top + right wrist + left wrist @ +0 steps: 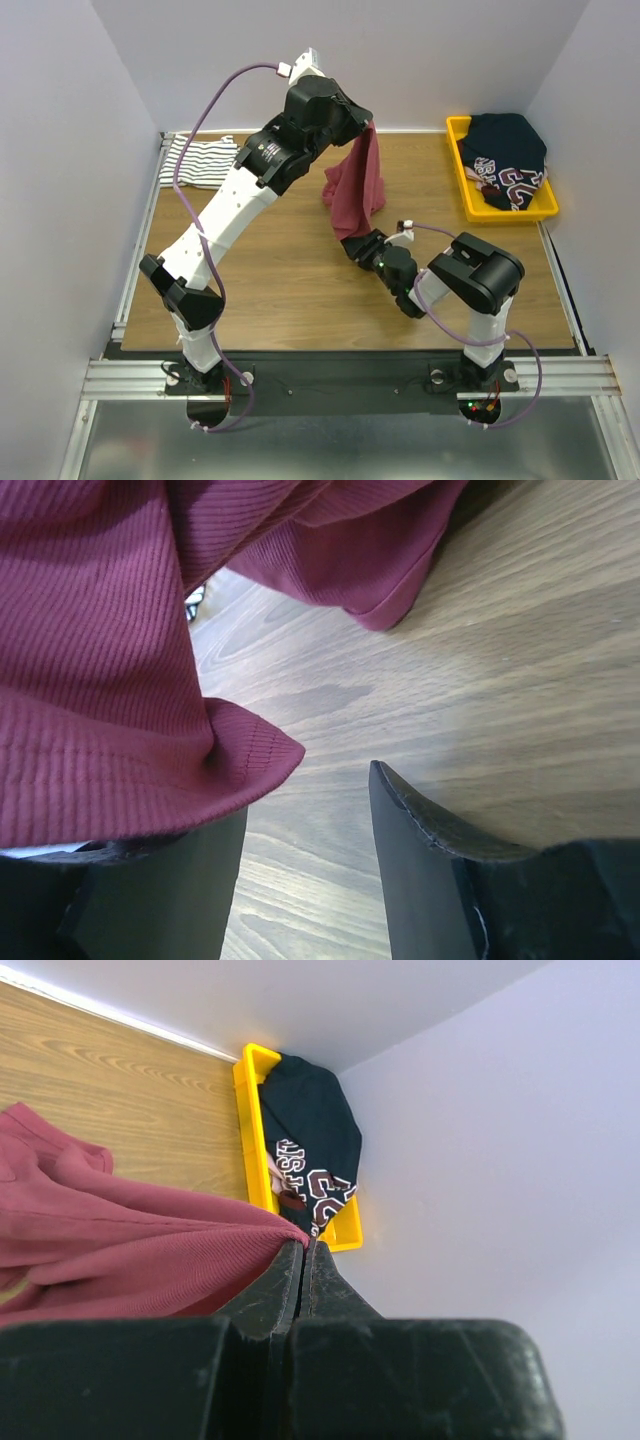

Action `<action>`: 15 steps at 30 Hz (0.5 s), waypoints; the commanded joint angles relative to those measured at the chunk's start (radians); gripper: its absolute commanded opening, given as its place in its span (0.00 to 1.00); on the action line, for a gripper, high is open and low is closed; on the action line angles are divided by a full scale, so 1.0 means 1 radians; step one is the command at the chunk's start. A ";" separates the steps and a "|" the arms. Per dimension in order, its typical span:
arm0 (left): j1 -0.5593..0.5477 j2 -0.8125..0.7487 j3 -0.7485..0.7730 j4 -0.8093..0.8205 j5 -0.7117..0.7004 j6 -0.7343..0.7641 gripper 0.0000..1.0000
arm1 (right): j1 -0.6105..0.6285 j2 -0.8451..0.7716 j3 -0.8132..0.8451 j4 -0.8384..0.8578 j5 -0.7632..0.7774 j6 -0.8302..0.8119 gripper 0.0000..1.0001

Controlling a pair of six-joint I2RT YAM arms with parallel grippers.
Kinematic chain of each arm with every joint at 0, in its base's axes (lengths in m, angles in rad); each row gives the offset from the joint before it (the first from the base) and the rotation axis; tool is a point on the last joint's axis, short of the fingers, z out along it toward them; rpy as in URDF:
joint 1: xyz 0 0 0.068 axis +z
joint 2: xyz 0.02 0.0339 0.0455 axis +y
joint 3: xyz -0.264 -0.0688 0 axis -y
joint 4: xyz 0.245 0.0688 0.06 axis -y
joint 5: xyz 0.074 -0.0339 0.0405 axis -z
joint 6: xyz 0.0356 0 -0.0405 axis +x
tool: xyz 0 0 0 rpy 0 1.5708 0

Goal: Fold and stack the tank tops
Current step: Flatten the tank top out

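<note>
The maroon tank top [358, 185] hangs from my left gripper [372, 125], which is shut on its upper edge and holds it raised over the middle back of the table; its lower end touches the wood. In the left wrist view the jaws [303, 1250] pinch the maroon cloth [130, 1250]. My right gripper [358, 246] is open, low at the cloth's bottom end; a hem of the maroon top [110, 680] drapes over its left finger, with bare wood between the fingers [330, 810]. The striped white tank top [198, 162] lies folded flat at the back left corner.
A yellow bin [462, 180] at the back right holds a dark navy printed garment [508, 155]; both also show in the left wrist view [252, 1130]. White walls enclose the wooden table [290, 290] on three sides. A metal rail runs along the near edge.
</note>
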 commanded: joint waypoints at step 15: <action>-0.016 -0.041 0.006 0.105 -0.005 -0.026 0.00 | 0.004 -0.158 -0.051 0.255 0.089 -0.022 0.56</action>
